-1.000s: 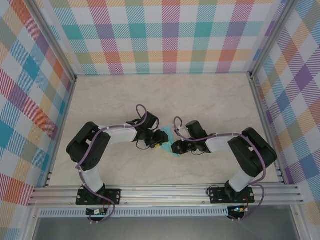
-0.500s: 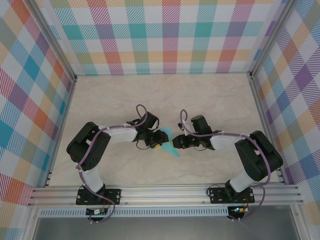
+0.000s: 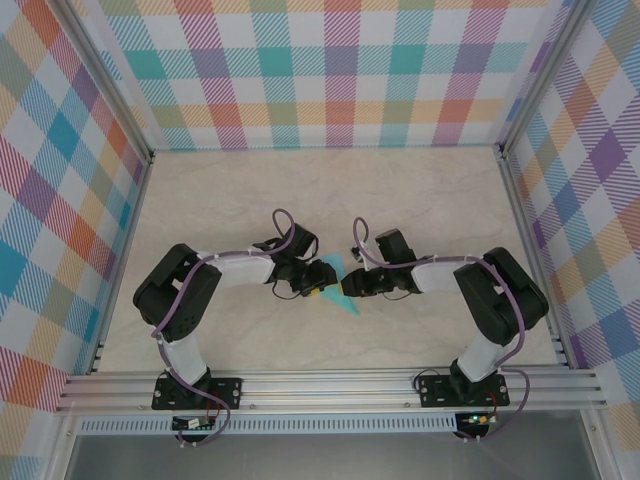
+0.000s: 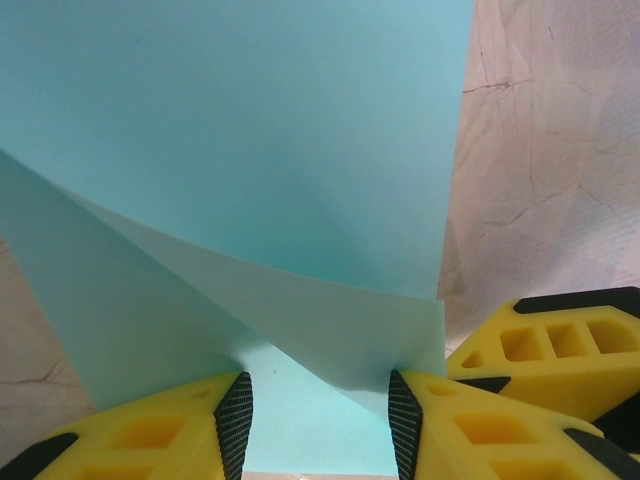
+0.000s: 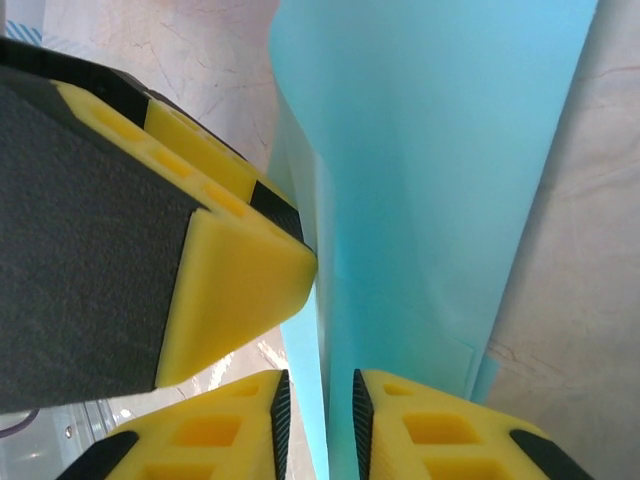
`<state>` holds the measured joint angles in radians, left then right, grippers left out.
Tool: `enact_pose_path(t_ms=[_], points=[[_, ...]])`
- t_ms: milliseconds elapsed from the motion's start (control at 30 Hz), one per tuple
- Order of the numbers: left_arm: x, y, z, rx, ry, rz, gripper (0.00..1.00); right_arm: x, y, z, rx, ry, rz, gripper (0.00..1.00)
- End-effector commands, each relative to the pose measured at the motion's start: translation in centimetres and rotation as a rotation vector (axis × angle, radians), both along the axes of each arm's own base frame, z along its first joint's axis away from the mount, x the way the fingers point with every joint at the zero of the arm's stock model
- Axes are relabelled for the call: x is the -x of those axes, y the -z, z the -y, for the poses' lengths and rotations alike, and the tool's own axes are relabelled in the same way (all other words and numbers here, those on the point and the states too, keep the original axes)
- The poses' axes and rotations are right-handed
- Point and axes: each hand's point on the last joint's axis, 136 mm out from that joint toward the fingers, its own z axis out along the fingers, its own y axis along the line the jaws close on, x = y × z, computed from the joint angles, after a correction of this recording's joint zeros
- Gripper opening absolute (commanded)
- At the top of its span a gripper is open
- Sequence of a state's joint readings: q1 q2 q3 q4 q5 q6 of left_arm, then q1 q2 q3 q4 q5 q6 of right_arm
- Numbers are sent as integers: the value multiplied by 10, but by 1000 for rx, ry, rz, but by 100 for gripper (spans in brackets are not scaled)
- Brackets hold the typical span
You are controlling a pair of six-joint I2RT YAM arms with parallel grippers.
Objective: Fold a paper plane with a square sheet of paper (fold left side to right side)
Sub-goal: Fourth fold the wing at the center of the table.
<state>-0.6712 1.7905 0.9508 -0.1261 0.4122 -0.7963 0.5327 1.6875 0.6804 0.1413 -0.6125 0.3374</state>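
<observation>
The light turquoise sheet of paper [image 3: 337,270], folded to a pointed shape, lies on the table's middle between both grippers. My left gripper [image 3: 316,288] sits at its left edge. Its jaws stand apart over the sheet [image 4: 250,150], and a raised flap bows across the gap of the left gripper [image 4: 320,420] and meets only the right-hand pad. My right gripper [image 3: 348,288] comes in from the right. In the right wrist view the sheet [image 5: 440,180] has an upright fold standing in the narrow gap of the right gripper [image 5: 320,420], whose pads are not pressed together. A left finger [image 5: 230,280] is close beside it.
The marble-patterned tabletop [image 3: 330,200] is walled by checked panels, with aluminium rails along the sides and the near edge [image 3: 330,385]. A yellow finger [image 4: 560,350] of the right gripper lies just right of the left jaws; the two grippers nearly touch.
My right gripper has moved slightly away from the near edge along the paper, its forearm swinging in. Its jaws have parted a little. The left arm has stayed still.
</observation>
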Motion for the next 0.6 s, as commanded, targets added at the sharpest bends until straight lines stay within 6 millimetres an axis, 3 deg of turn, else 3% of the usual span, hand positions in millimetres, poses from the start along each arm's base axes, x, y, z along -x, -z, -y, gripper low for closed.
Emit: enact_pose_path(t_ms=[0, 200, 567], points=[[13, 14, -4, -55, 21, -36, 44, -3, -8, -7, -37, -14, 4, 22], [13, 13, -4, -54, 22, -34, 44, -3, -2, -4, -13, -2, -8, 6], [14, 13, -5, -56, 25, -31, 44, -6, 7, 6, 34, 43, -18, 2]])
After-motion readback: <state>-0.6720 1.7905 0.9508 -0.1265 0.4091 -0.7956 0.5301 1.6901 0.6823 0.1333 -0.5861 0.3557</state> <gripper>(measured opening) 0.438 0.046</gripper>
